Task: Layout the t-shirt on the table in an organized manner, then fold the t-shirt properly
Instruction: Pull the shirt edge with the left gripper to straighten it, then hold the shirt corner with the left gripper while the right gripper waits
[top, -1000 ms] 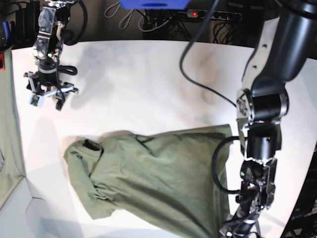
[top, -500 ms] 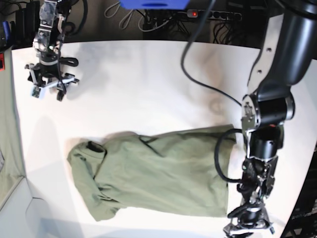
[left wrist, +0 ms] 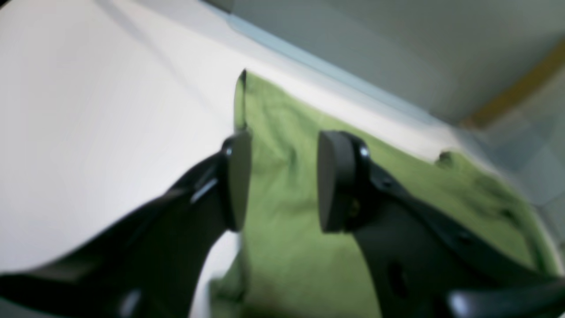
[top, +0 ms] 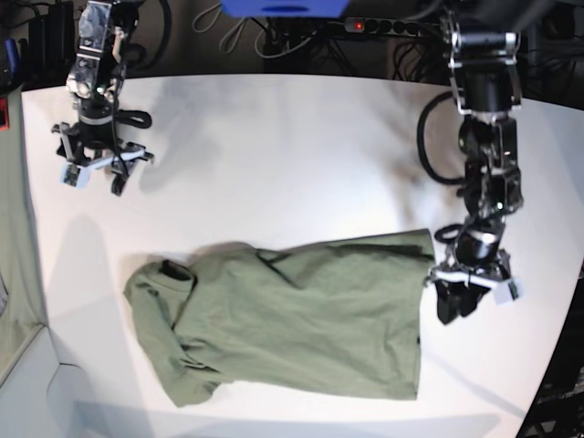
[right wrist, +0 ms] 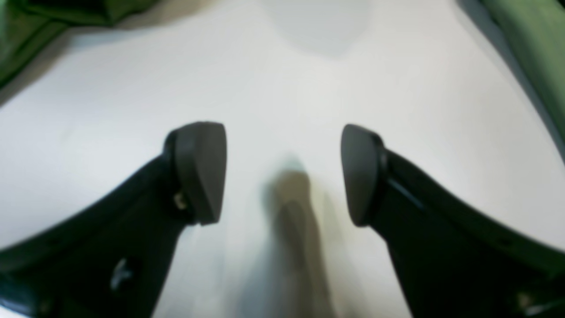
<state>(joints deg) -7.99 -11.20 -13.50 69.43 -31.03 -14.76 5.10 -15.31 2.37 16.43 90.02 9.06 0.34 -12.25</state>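
Base view: the t-shirt (top: 292,319) is seen lying on the table (top: 274,155), towards the near side, with the collar end at that view's left and the hem at its right; the body is spread mostly flat, though folds and a bunched sleeve are seen near the collar end; the left gripper (top: 465,290) is placed just beside the hem's far corner, well above the table, and whether it touches the cloth cannot be told from this view; the right gripper (top: 96,169) is held well apart from the t-shirt, over bare table near the far left corner.

Left wrist view: the left gripper (left wrist: 282,181) is shown with its jaws parted and nothing clamped between them; green cloth (left wrist: 287,247) is seen through the gap, and the shirt's straight edge runs by one fingertip (left wrist: 236,176); the picture is blurred.

Right wrist view: the right gripper (right wrist: 282,174) is shown with its jaws spread wide and empty above white table (right wrist: 282,88); a corner of green cloth (right wrist: 53,13) is caught at the upper left edge.
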